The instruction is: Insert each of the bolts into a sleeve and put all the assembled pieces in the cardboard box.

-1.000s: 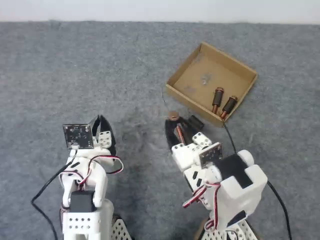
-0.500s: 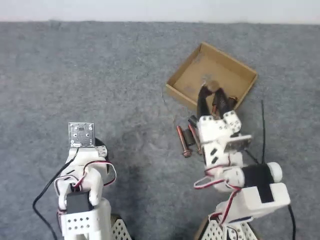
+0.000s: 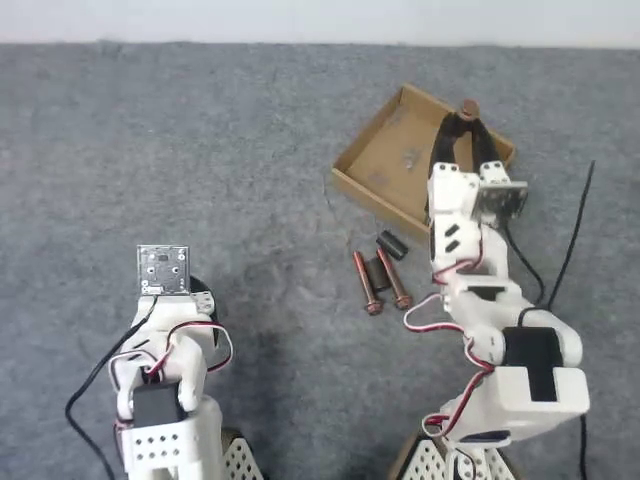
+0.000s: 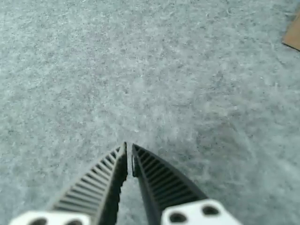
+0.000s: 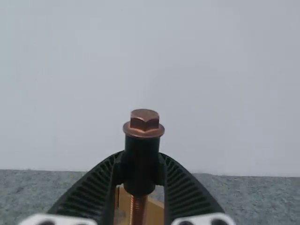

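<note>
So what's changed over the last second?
The right end effector, shut on a sleeved bolt, rose from the carpet and swung out over the cardboard box to its far rim. The left arm pulled back toward its base. The loose bolts and sleeves haven't shifted.

Cardboard box [image 3: 372, 160]: brown, shallow, open-topped. It sits at an angle, right of centre and toward the worktop's far edge.

Assembled piece [image 5: 140, 159]: we note a black sleeve with a copper bolt through it. The flanged hex head is up and the threaded shank shows below. It stands upright, clamped in the right end effector [image 3: 462, 135] above the box's far right wall.

Bolt A [image 3: 366, 283] and bolt B [image 3: 397, 284]: copper, lying flat side by side just nearward of the box, heads toward the near edge.

Sleeve A [image 3: 378, 270]: black, between the two bolts.

Sleeve B [image 3: 391, 244]: black, just beyond them toward the box, apart from its wall.
</note>
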Robot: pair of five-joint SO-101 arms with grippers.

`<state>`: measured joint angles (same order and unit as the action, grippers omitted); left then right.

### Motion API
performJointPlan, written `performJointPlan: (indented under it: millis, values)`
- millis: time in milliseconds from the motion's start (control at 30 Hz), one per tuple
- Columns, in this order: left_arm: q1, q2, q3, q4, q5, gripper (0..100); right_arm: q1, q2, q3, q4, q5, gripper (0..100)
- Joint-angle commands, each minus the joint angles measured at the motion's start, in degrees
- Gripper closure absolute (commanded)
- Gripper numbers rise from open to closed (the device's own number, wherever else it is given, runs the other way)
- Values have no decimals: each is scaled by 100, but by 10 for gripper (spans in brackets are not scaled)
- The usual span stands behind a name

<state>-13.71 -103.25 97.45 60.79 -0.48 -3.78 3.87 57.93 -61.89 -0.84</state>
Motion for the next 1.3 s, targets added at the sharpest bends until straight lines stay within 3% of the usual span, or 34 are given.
performJointPlan:
  millis: [0, 533, 833, 1100, 1267]
  values:
    - [-44, -105, -92, 26, -88, 989, 57, -391, -747, 857, 97, 992]
    - [-44, -105, -92, 105, -88, 989, 215, -338, -2523, 6308, 53, 992]
    - [-44, -105, -92, 132, -88, 989, 233, -330, -2602, 7582, 62, 992]
    - [-44, -105, -92, 132, -88, 989, 251, -13, -2875, 7978, 62, 992]
    - [-44, -105, -92, 141, -88, 989, 259, 567, -3771, 9244, -26, 992]
